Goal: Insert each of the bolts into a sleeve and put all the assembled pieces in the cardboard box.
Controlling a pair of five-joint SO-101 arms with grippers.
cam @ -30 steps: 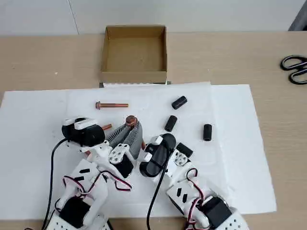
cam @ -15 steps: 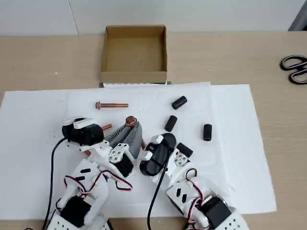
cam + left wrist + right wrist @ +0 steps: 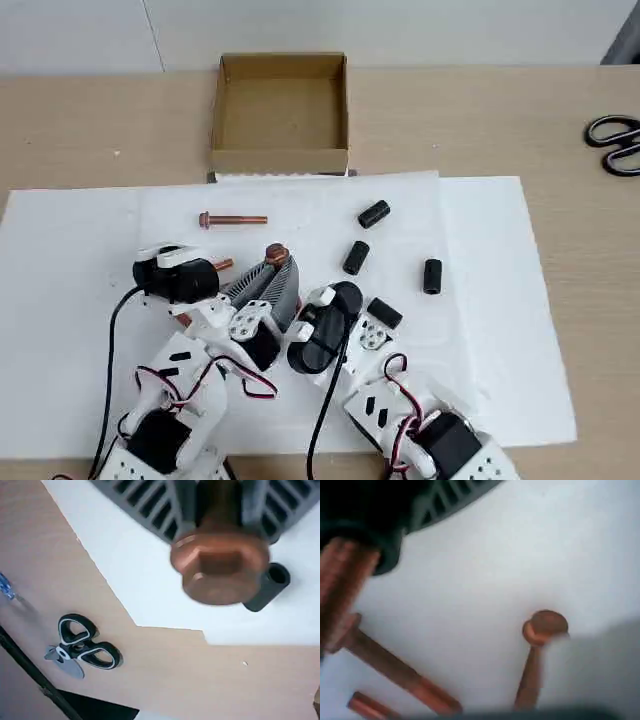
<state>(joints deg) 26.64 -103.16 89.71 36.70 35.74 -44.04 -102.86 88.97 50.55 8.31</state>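
A lab-style workbench: pale wooden table (image 3: 100,120), white paper sheet (image 3: 80,260), scissors (image 3: 615,145), bare white wall (image 3: 400,30).

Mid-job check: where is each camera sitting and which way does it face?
High view: fixed overhead, facing down at white paper sheet and brown cardboard box; left arm, right arm show.
Left wrist view: on that arm, looking past its hand, shut on a copper hex-head bolt, toward black-handled scissors.
Right wrist view: low over paper and loose copper bolts.
Shared: high and left wrist show bolt, scissors.
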